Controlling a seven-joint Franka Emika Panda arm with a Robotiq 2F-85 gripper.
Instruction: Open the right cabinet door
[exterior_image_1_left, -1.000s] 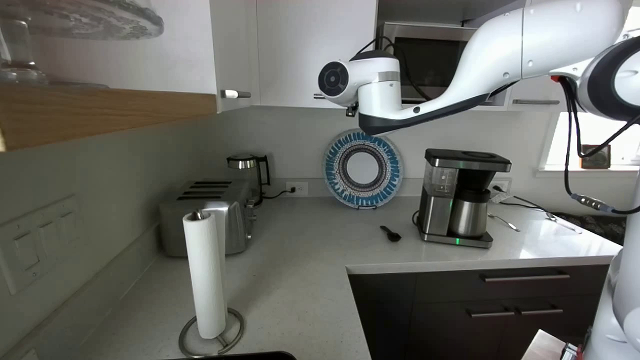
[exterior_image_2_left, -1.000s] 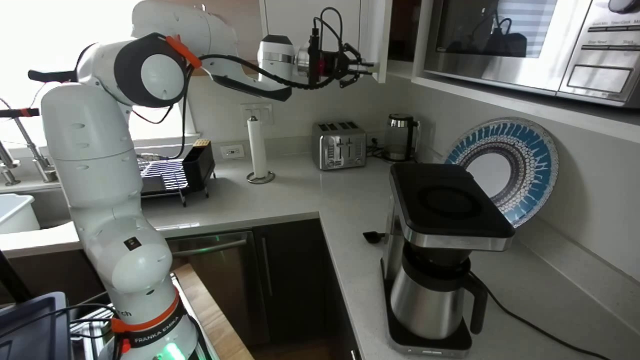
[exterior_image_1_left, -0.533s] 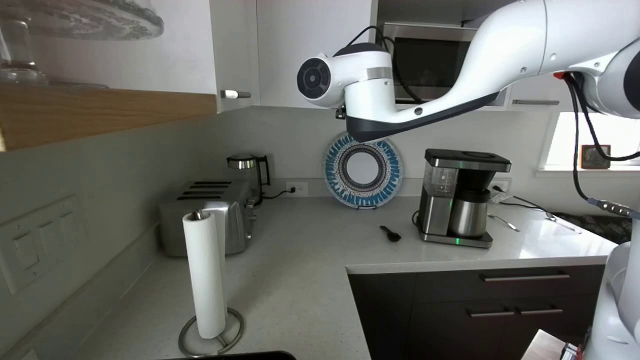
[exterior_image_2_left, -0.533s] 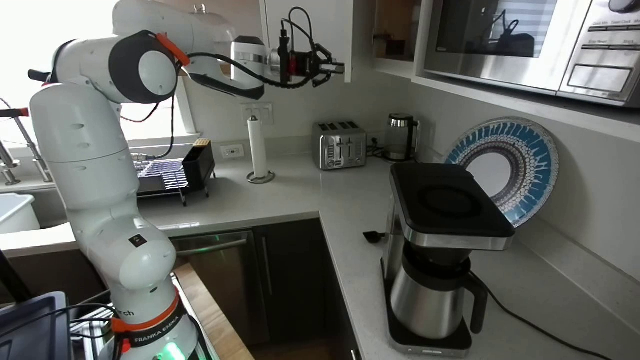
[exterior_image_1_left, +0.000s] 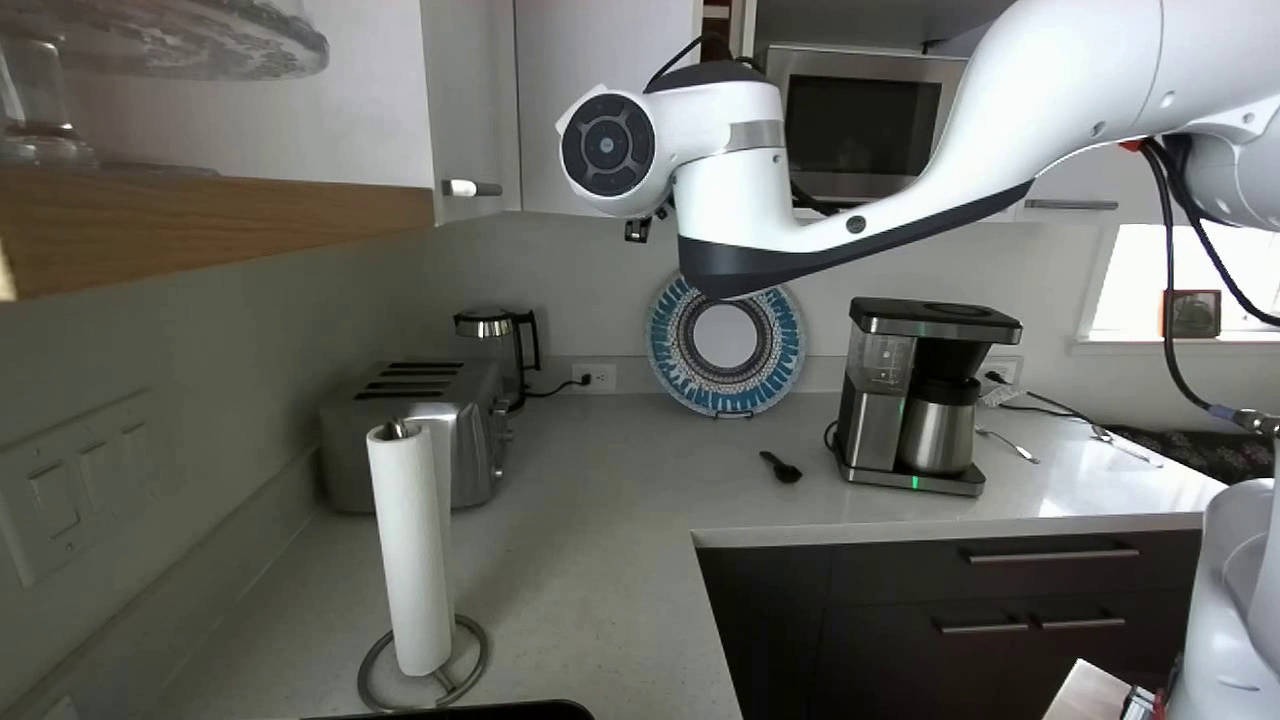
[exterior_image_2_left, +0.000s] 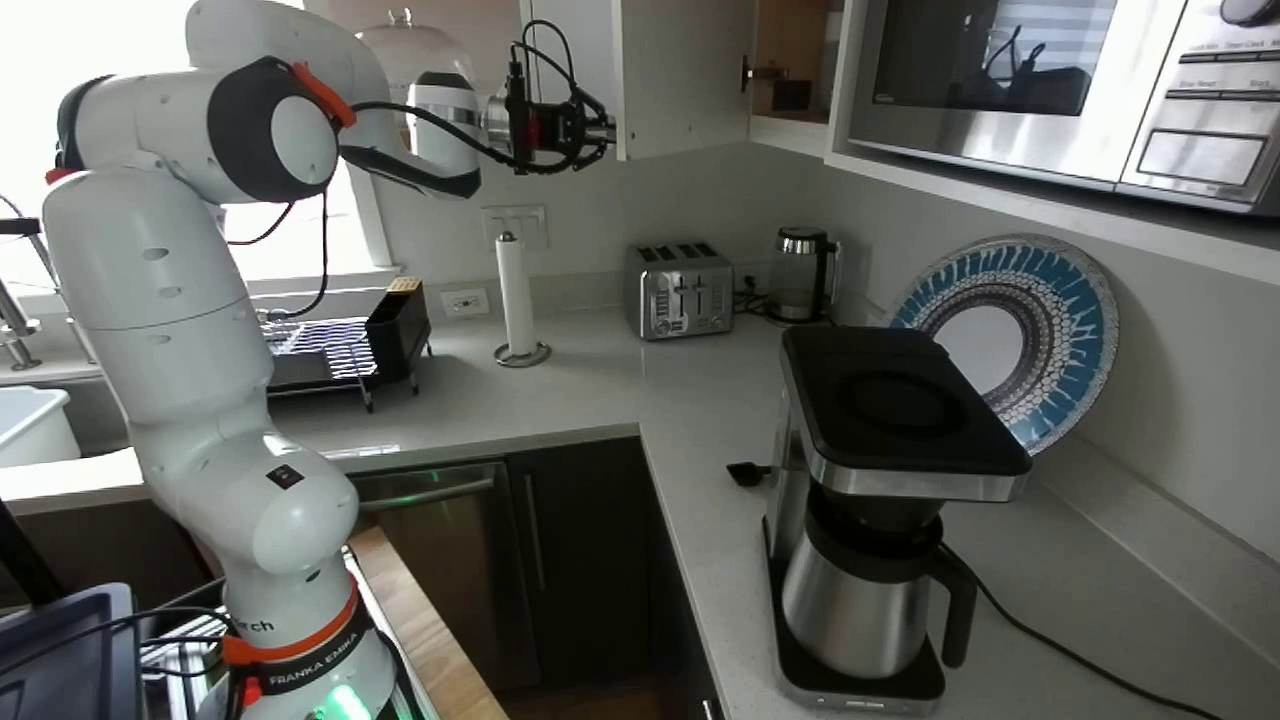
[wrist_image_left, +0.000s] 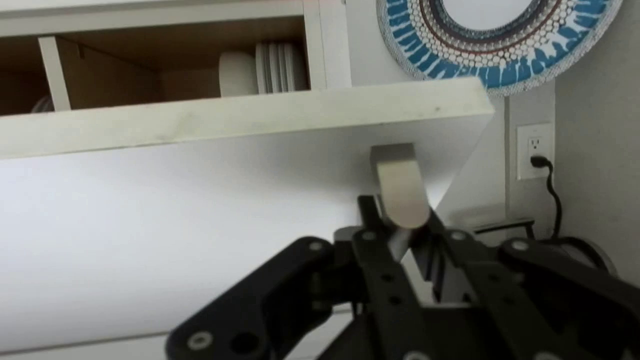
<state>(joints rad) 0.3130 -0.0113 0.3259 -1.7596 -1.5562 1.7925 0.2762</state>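
I am gripping the handle (wrist_image_left: 401, 187) of the right cabinet door (wrist_image_left: 175, 225), my gripper (wrist_image_left: 402, 220) pinching it from both sides just beside the free edge. I am holding it there because, as I am judging it, pulling far from the hinge (exterior_image_2_left: 768, 73) is demanding less force. In an exterior view the door is standing open toward the left, with the hinge sitting at its far side and the microwave (exterior_image_2_left: 985, 100) lying to the right, likely out of its sweep. My arm (exterior_image_2_left: 230, 130) is lying to the left of the door, so any pull is bringing it toward me. Behind it, pale dishes (wrist_image_left: 282, 67), apparently stacked, are showing inside the cabinet (wrist_image_left: 316, 55), so I am judging the opening to be well along. Next I am probably needing a curved path; drawing straight back is risking a slip.
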